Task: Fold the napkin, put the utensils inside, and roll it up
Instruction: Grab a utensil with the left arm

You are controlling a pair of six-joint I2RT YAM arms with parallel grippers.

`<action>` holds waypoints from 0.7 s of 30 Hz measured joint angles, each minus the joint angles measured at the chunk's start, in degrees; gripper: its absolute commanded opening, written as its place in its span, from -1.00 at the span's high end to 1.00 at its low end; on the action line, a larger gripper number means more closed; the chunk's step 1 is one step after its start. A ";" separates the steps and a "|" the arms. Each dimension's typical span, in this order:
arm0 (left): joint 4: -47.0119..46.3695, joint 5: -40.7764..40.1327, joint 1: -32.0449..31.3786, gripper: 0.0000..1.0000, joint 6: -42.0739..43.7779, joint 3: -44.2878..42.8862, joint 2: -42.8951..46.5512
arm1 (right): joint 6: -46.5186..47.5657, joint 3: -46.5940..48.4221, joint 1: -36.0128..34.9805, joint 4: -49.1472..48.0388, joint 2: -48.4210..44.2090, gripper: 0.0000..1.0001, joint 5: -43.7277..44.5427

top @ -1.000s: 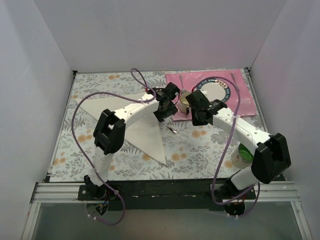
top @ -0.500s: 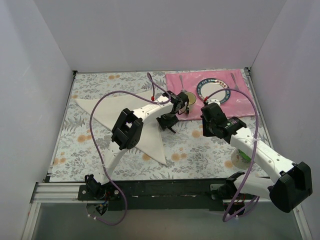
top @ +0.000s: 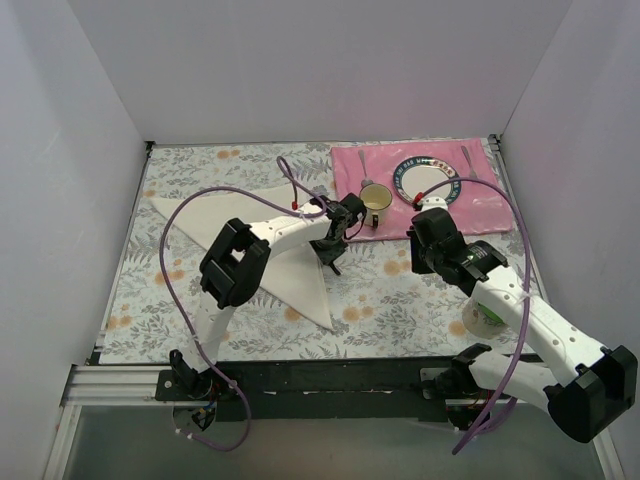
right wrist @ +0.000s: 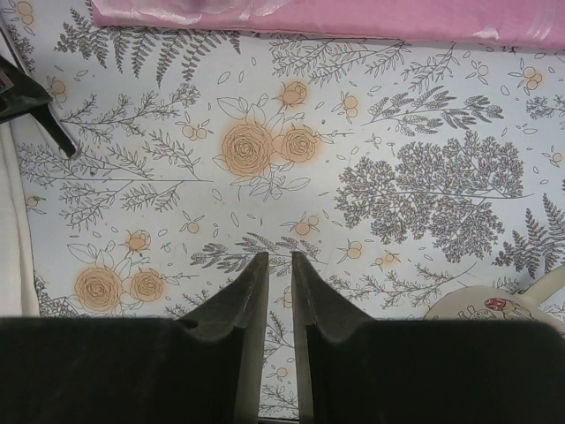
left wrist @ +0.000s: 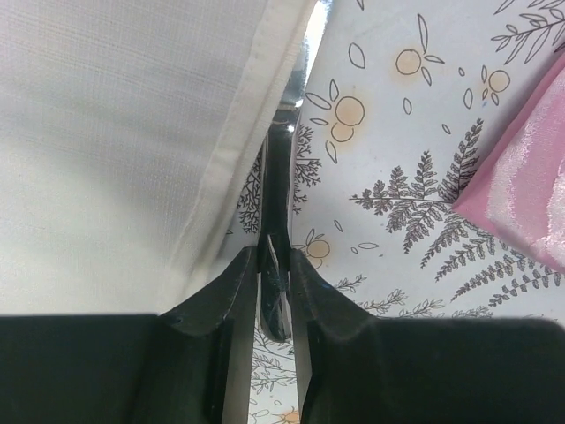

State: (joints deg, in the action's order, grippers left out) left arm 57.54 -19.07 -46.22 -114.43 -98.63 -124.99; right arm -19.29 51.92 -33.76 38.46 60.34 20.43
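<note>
The off-white napkin [top: 262, 235] lies folded into a triangle on the floral tablecloth, and its hemmed edge [left wrist: 221, 177] fills the left of the left wrist view. The silver knife [left wrist: 276, 168] lies along that edge on the cloth. My left gripper [left wrist: 274, 265] is shut on the knife's handle end, at the napkin's right edge [top: 334, 255] in the top view. My right gripper [right wrist: 279, 265] hovers over bare tablecloth to the right [top: 428, 250]. Its jaws stand a narrow slit apart with nothing between them.
A pink placemat [top: 490, 205] at the back right carries a plate [top: 428, 182] and a fork [top: 467, 160]. A mug [top: 375, 203] stands at its left edge. A mug with a green inside [top: 485, 312] sits under the right arm. The placemat's corner [left wrist: 521, 203] lies right of the knife.
My left gripper's jaws have closed onto the knife at the napkin's edge. The right arm has drawn back from the mug area toward the near right.
</note>
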 measured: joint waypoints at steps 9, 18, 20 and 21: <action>1.46 -1.77 -1.42 1.00 0.17 -7.32 -4.11 | 0.04 -0.35 0.00 -0.11 -1.03 0.51 -0.09; 3.45 -3.72 -4.15 1.00 0.17 -8.96 -4.59 | 0.04 -0.35 0.00 -1.07 0.52 0.53 -1.22; 3.93 -4.24 -4.24 1.00 0.17 -9.99 -4.59 | 0.02 -0.35 0.00 -1.18 1.03 0.54 -1.55; 4.13 -4.57 -4.39 1.00 0.17 -10.67 -4.59 | 0.04 -0.37 0.00 -1.27 1.36 0.54 -1.73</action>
State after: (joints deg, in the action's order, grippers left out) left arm 61.67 -23.64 -50.61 -114.26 -109.30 -129.58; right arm -19.25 51.55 -33.76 37.19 61.69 18.70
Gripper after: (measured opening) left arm 0.174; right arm 0.236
